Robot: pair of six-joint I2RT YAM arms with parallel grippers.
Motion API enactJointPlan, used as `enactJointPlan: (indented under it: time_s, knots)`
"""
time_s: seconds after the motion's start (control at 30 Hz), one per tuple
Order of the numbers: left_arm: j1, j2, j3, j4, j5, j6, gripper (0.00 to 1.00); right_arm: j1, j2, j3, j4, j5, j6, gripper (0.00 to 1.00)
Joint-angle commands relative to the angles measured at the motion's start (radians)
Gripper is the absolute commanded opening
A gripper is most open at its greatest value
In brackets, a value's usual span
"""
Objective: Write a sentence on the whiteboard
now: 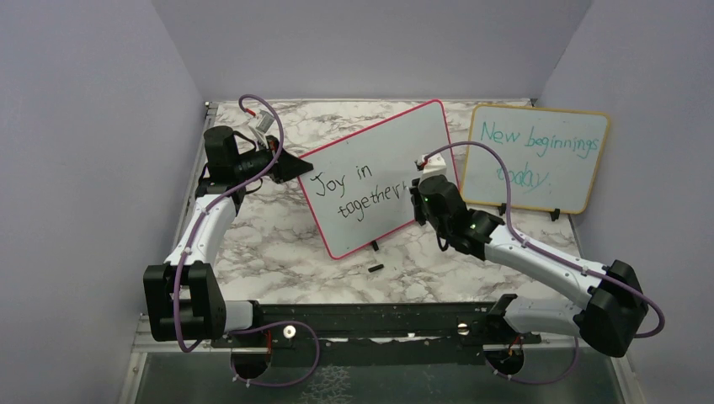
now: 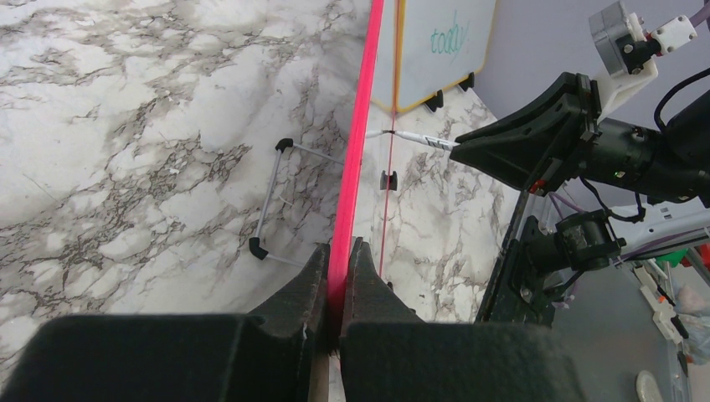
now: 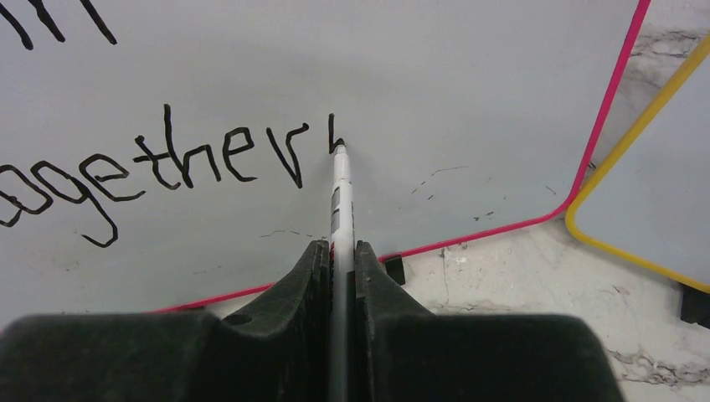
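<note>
White-shelled left arm [image 1: 205,229] and white-shelled right arm [image 1: 539,252]: glossy white links between blocky matte-black joint housings, a thin purple cable [image 1: 263,118] clipped along each and looping free at base and wrist. Small green indicator lights [image 1: 427,200] glow on the right arm's black forearm joints; a grey-and-white camera block [image 2: 624,38] sits at its wrist. Left gripper [image 2: 340,247] and right gripper [image 3: 339,244] carry matte-black, wedge-shaped, coarse-textured fingers [image 2: 293,301].

Bright, even, diffuse light w/ a lilac tint on the walls [image 1: 84,168]; shadows on the counter [image 1: 278,236] are faint & soft. In the wrist cams the right claw [image 3: 339,247], close up, is black, low-detail & slightly soft. The whiteboard [image 3: 460,100] reads dull grey.
</note>
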Motion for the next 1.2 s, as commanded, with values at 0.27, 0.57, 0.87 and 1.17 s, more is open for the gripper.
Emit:
enactJointPlan:
  time_s: [0.27,0.57,0.87,1.17]
  knots:
    - [-0.010,0.036,-0.017,-0.087,-0.124,0.111,0.00,-0.018,-0.010,0.041,0.052,0.017,-0.024,0.00]
    - [-0.010,0.037,-0.016,-0.087,-0.124,0.111,0.00,-0.020,-0.021,0.042,0.021,0.008,-0.022,0.00]
    - [-0.010,0.040,-0.017,-0.087,-0.124,0.111,0.00,-0.020,-0.008,0.036,0.021,-0.024,-0.020,0.01]
    - [-0.010,0.038,-0.017,-0.087,-0.126,0.111,0.00,-0.020,0.009,0.049,0.024,-0.044,-0.030,0.00]
